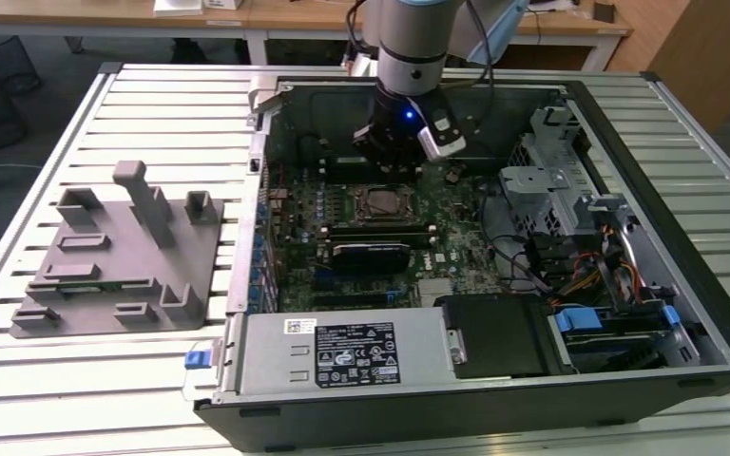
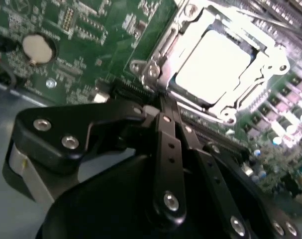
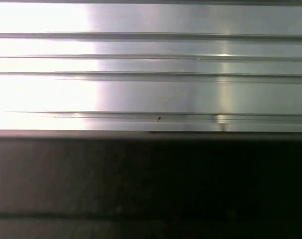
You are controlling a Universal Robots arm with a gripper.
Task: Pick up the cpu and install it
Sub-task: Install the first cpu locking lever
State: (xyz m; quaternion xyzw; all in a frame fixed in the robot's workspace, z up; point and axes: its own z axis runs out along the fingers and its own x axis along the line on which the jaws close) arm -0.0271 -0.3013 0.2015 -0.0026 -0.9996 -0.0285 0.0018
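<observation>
- My gripper [image 1: 397,161] hangs inside the open computer case [image 1: 619,123], just above the motherboard [image 1: 467,228] and on the far side of the socket [image 1: 382,203] as the exterior view has it.
- In the second wrist view my fingers [image 2: 163,107] come together to a narrow point with nothing between them; they look closed and empty, their tips just beside the near edge of the socket frame [image 2: 155,67].
- The cpu [image 2: 215,62] lies flat in the socket, a pale shiny square ringed by the metal frame. I am not holding it or touching it.
- Counts: one cpu, one socket, one round coin battery [image 2: 38,48] on the board, one grey fixture [image 1: 124,256] with upright posts standing on the table [image 1: 163,104] at the exterior view's left, outside the case.
- One silver power supply box [image 1: 339,351] with labels sits along the near edge of the case.
- The exterior view gives the whole case, the arm [image 1: 413,38] coming down from above and the fixture; the cpu's top is hard to make out there.
- The second wrist view gives the close detail of the chip and my fingertips.
- The first wrist view shows bright ribbed metal slats [image 3: 151,74] above a dark band; I cannot tell what the dark band is.
</observation>
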